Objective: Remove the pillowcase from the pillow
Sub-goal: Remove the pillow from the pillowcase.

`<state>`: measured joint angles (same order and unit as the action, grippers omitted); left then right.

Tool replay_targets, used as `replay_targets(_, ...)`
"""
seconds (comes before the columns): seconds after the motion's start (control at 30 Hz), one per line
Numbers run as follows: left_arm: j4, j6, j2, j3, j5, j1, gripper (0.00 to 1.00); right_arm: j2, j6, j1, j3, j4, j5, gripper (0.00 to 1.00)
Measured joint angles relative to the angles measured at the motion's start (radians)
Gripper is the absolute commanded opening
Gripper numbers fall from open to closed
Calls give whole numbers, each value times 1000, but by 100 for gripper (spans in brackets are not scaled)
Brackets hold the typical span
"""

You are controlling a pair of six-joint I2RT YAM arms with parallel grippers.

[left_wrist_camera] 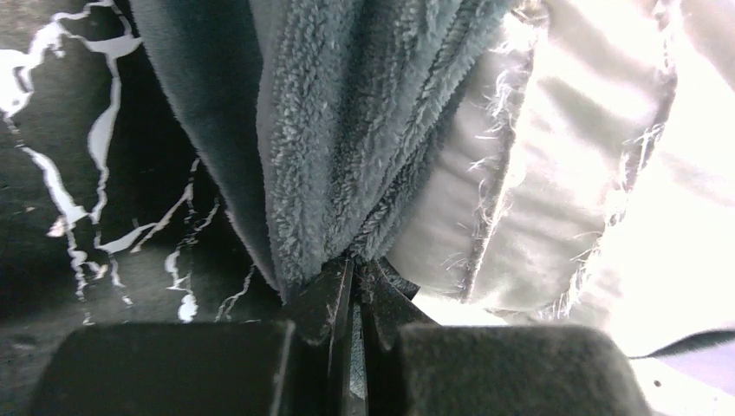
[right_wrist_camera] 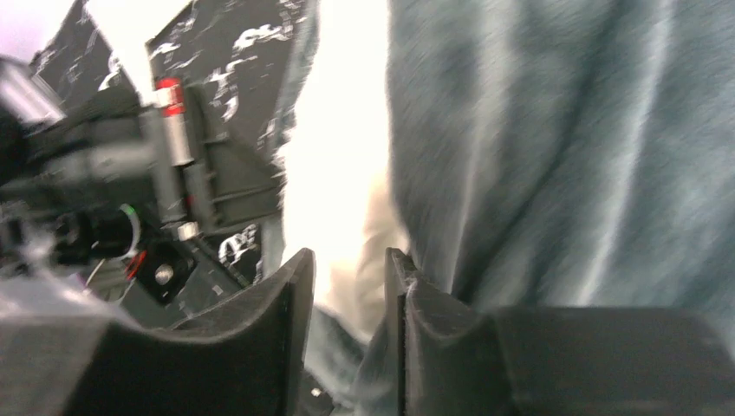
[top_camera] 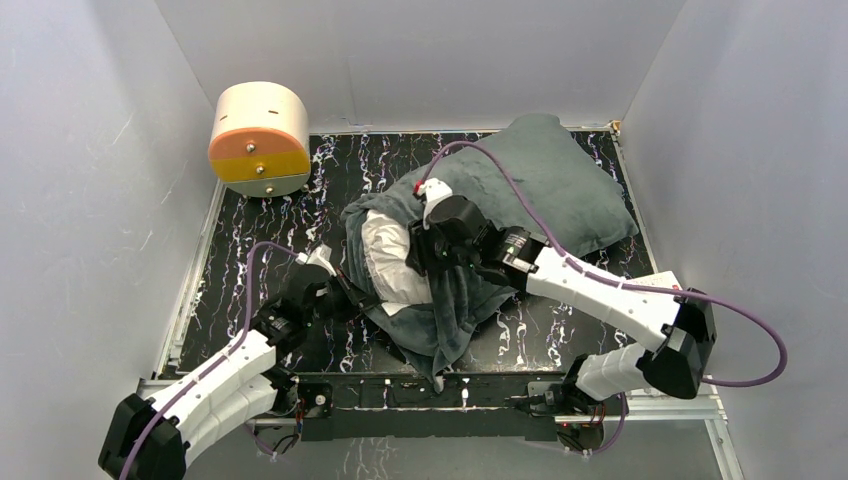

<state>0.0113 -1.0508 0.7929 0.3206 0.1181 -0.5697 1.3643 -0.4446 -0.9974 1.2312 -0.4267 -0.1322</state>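
The dark grey-green pillowcase [top_camera: 560,180] lies diagonally across the black marbled table [top_camera: 250,270]. Its open end is bunched toward the near left. The white pillow [top_camera: 390,255] bulges out of that opening. My left gripper [top_camera: 345,295] is shut on a gathered fold of the pillowcase [left_wrist_camera: 347,130] at its left edge, with the pillow [left_wrist_camera: 563,173] just to the right of my left gripper [left_wrist_camera: 355,264]. My right gripper [top_camera: 425,255] hovers over the opening. In its wrist view, my right gripper [right_wrist_camera: 347,260] has its jaws apart, with the bright pillow [right_wrist_camera: 334,156] and pillowcase plush [right_wrist_camera: 563,156] beyond them.
A cream-and-orange cylinder [top_camera: 260,140] stands at the back left corner. White walls close in the table on three sides. A purple cable [top_camera: 500,170] arcs over the pillowcase. The left arm's body [right_wrist_camera: 95,199] shows in the right wrist view.
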Motion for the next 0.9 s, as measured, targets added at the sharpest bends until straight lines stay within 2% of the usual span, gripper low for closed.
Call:
replay_targets(0.07, 43, 19, 3, 8, -12, 2, 0, -11, 18, -55, 24, -29, -17, 54)
replay_targets(0.17, 59, 30, 6, 15, -12, 4, 0, -40, 40, -172, 66, -83, -59, 56)
replay_targets(0.3, 64, 40, 5, 17, -10, 5, 0, -80, 4, -308, 63, -161, -195, 59)
replay_targets(0.5, 76, 52, -13, 17, -8, 5, 0, -150, -95, -333, -62, -224, -446, 58)
replay_targets(0.73, 79, 55, -18, 18, -8, 5, 0, -192, -119, -332, -206, -134, -550, 55)
replay_targets(0.77, 79, 55, -18, 17, -9, 5, 0, -181, -121, -331, -207, -124, -555, 53)
replay_targets(0.8, 78, 55, -17, 17, -8, 5, 0, -169, -120, -329, -207, -108, -559, 46)
replay_targets(0.87, 75, 55, -14, 17, -8, 5, 0, -149, -114, -323, -207, -89, -565, 27)
replay_targets(0.9, 74, 55, -13, 17, -8, 5, 0, -141, -108, -319, -207, -85, -567, 23)
